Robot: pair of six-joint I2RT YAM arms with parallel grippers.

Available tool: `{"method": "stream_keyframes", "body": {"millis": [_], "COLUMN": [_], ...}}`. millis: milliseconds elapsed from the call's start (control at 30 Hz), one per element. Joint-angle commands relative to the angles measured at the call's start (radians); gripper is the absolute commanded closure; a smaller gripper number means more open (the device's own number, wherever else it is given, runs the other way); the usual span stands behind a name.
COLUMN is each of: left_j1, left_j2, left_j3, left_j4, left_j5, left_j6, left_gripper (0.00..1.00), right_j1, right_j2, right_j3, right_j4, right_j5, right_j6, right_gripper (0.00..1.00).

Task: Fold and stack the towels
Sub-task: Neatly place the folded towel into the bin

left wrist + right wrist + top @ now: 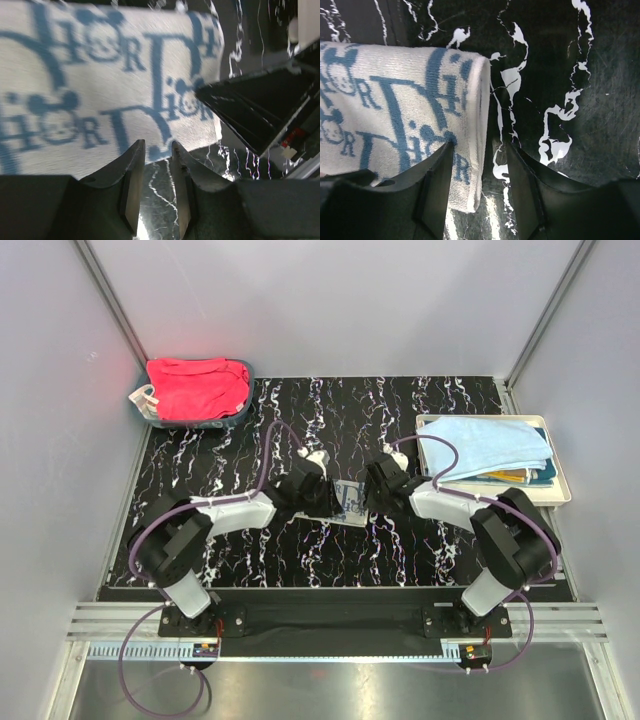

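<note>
1. Table (300,560): black top with white veining. We record it under both tools; it shows in the gap between each pair of fingers.

2. Tray (470,419): cream, rectangular. It sits beyond the right gripper (378,490) and out to its right, well apart from it.

3. Bin (215,424): teal. It sits far beyond the left gripper (320,485) and out to its left, well apart from it.

4. Light blue towel (490,445): folded, on top of the pile in the tray. We see mustard and teal edges under it.

5. Red towel (198,387): bunched, filling the bin.

6. White towel (350,502): blue lettering, folded, flat on the table between the two tools.
- Left wrist view: the towel (100,85) lies just past the fingertips and reaches away to their left. Its near edge meets the tips, and we cannot tell whether it touches them.
- Right wrist view: the towel (385,115) lies to the left. Its rounded fold reaches into the gap beside the left finger (437,185), and bare table fills the rest of the gap.

7. Left gripper (158,145): fingers a narrow way apart with nothing between them.

8. Right gripper (480,147): fingers set wider than the left pair. They are parted around the towel's fold and not clamped on it.

9. The two tools face each other across the white towel, near one another.
</note>
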Motion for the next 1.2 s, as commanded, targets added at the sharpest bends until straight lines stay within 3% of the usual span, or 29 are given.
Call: {"method": "stream_keyframes", "body": {"millis": [0, 500, 700, 833, 867, 967, 1167], "left_j1": [-0.031, -0.064, -0.074, -0.077, -0.077, -0.077, -0.077], "left_j2": [0.036, 0.064, 0.073, 0.049, 0.041, -0.015, -0.177], "left_j3": [-0.002, -0.003, -0.002, 0.007, 0.012, 0.046, 0.171], "left_j4": [0.095, 0.068, 0.076, 0.066, 0.059, 0.011, -0.196], "left_j5": [0.011, -0.02, -0.016, -0.012, -0.012, -0.031, -0.118], "left_j6": [-0.027, -0.028, -0.036, -0.037, -0.037, -0.037, -0.017], "left_gripper": [0.68, 0.68, 0.68, 0.68, 0.68, 0.68, 0.68], "right_j1": [-0.006, 0.0, 0.015, 0.02, 0.02, 0.021, 0.021], "right_j2": [0.031, 0.12, 0.129, 0.132, 0.132, 0.122, 0.082], "right_j3": [-0.012, 0.008, 0.016, 0.02, 0.027, 0.048, 0.135], "right_j4": [0.056, 0.069, 0.047, 0.021, 0.012, -0.049, -0.195], "right_j5": [0.028, 0.05, 0.074, 0.094, 0.106, 0.146, 0.234], "right_j6": [0.025, 0.05, 0.037, 0.022, 0.017, -0.007, -0.096], "right_gripper": [0.46, 0.5, 0.62, 0.79, 0.89, 1.0, 1.0]}}
